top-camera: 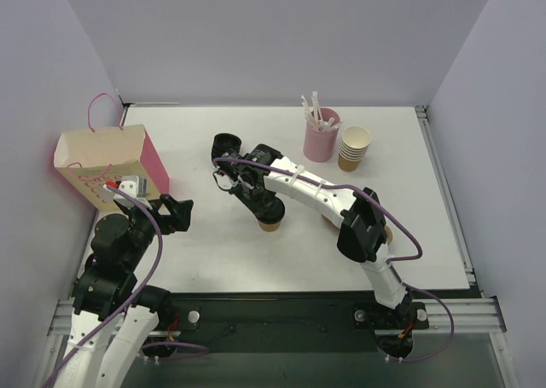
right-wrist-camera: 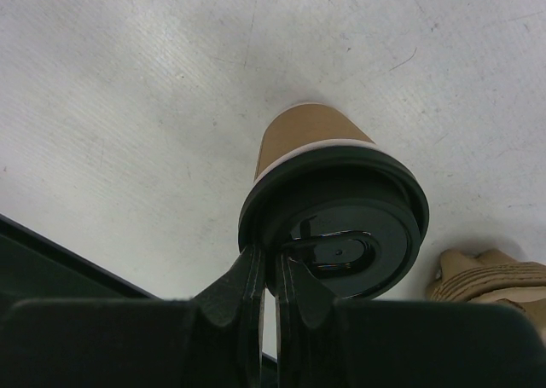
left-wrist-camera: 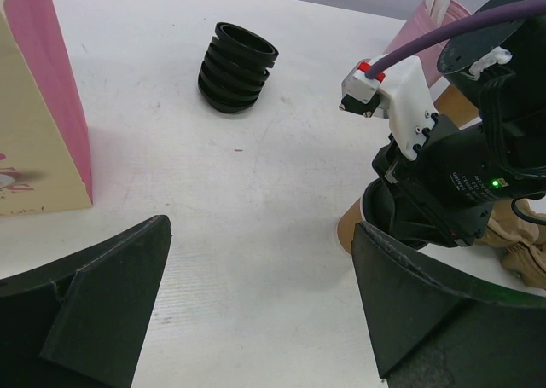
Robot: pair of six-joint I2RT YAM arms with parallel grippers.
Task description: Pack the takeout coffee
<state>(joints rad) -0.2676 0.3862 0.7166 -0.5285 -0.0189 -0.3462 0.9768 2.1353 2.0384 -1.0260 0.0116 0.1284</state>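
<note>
Because the fingers (right-wrist-camera: 241, 287) of my right tool (right-wrist-camera: 269, 256) stood drawn together with only a thin slit between them, I took that tool as closed. Its tips met the near rim of the black lid (right-wrist-camera: 337, 217), and I could not tell whether they nipped the rim or only pressed against it. Under that lid sat the takeout coffee (top-camera: 271, 225), upright on the table (top-camera: 213, 256) near its middle, its tan wall showing below the tool. A crumpled tan thing (right-wrist-camera: 490, 273) lay just beside the cup; I could not say what it was.

My left tool (left-wrist-camera: 260, 269) hung with its fingers wide apart and nothing between them. It sat near the paper bag (top-camera: 102, 162), which stood at the table's left edge, well apart from the cup. Farther back were a stack of loose lids (top-camera: 226, 145), a pink holder of stirrers (top-camera: 321, 136) and a stack of bare cups (top-camera: 354, 147).

I judged the step in hand to be seating or checking the lid, with the packing itself not yet begun. The next move, as I saw it, called for spreading my right fingers and taking the cup around its body, not by the lid. It then had to be carried level to the bag and lowered straight through the mouth. A grip on the rim alone might pull the lid off.
</note>
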